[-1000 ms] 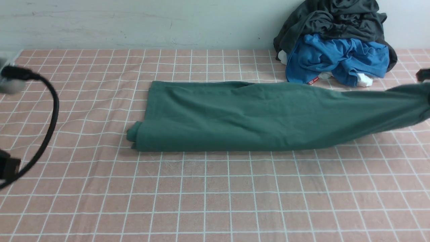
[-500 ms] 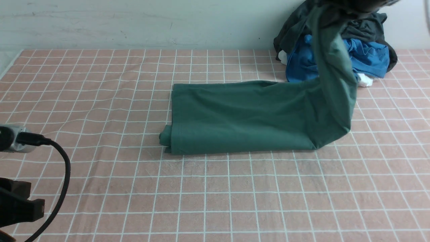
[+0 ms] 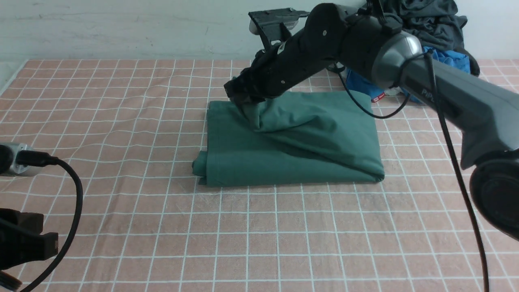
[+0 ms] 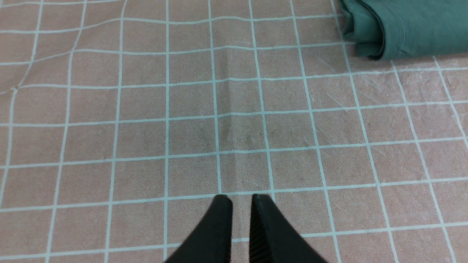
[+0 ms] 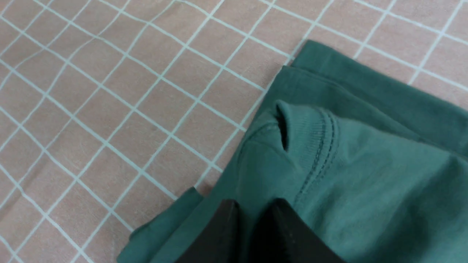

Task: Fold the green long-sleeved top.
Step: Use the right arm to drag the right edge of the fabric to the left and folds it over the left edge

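Note:
The green long-sleeved top (image 3: 308, 154) lies mid-table on the pink checked cloth as a folded rectangle, its right half doubled over the left. My right gripper (image 3: 249, 111) is at the top's far left corner, pinching a raised peak of the upper layer. In the right wrist view green fabric (image 5: 365, 164) sits between the two fingertips of that gripper (image 5: 254, 204), with a double-stitched hem (image 5: 310, 135) just beyond. My left gripper (image 4: 241, 199) hovers over bare cloth near the front left, jaws nearly together and empty. A rolled corner of the top (image 4: 409, 29) lies well apart from it.
A heap of clothes sits at the back right against the wall: a dark grey garment (image 3: 421, 16) on a blue one (image 3: 446, 61). My right arm (image 3: 446, 89) reaches across from the right. The left arm's black cable (image 3: 73, 202) loops at the front left.
My right gripper carried the top's right end up and over to the left, laying it on the other half, so the top is now half as long. The left arm moved down a little.

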